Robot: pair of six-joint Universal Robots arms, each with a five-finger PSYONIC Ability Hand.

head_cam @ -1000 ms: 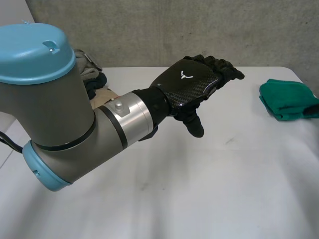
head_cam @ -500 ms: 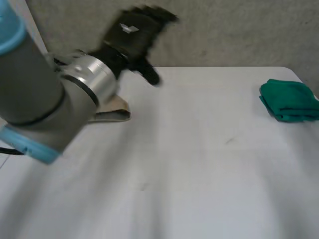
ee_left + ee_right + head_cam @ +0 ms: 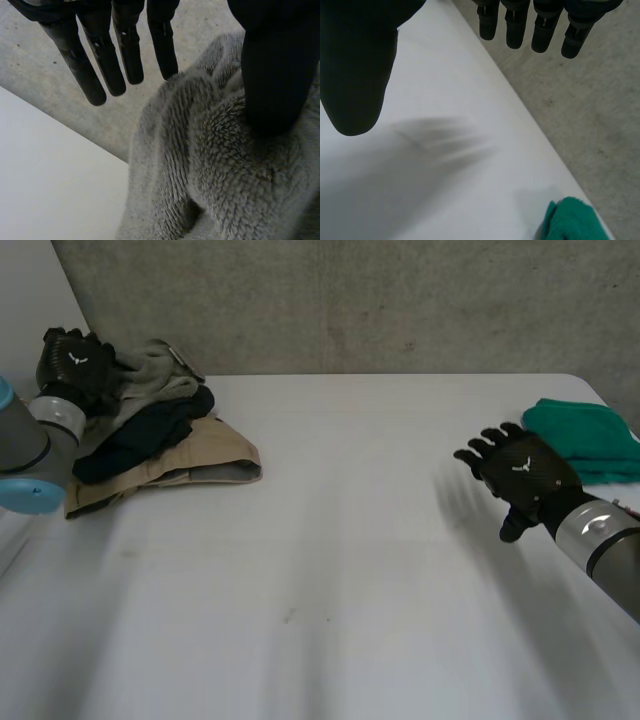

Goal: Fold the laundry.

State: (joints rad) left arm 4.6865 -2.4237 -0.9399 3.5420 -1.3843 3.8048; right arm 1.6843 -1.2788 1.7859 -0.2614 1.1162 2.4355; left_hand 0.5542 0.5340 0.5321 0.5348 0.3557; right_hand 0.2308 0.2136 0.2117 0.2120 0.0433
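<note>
At the near right of the white table (image 3: 330,570), the robot's right hand (image 3: 522,475) hangs over bare tabletop, palm down. Its fingers (image 3: 515,30) are straight and spread and its thumb (image 3: 355,75) stands wide of them, holding nothing. Just beyond that hand, by the table's right edge, lies a folded green cloth (image 3: 585,440) (the right wrist camera catches a corner of it (image 3: 567,220) at the table's rim), close to the hand but apart from it.

Well across the table, at its far left corner, sits the unfolded heap of laundry. A tan garment (image 3: 195,462) spreads along the heap's near side, a dark navy garment (image 3: 140,435) lies bunched over it, and a grey fleece (image 3: 150,375) is heaped farthest back. The left hand (image 3: 72,365) is at the far left end of the heap, beside the fleece. In its own wrist camera the fingers (image 3: 100,65) reach out straight past the fleece's edge (image 3: 225,165), and the thumb (image 3: 272,75) lies over the pile. The hand is open, nothing clasped, and whether the thumb presses into the cloth cannot be told. A concrete wall (image 3: 350,300) closes the scene behind the table.
</note>
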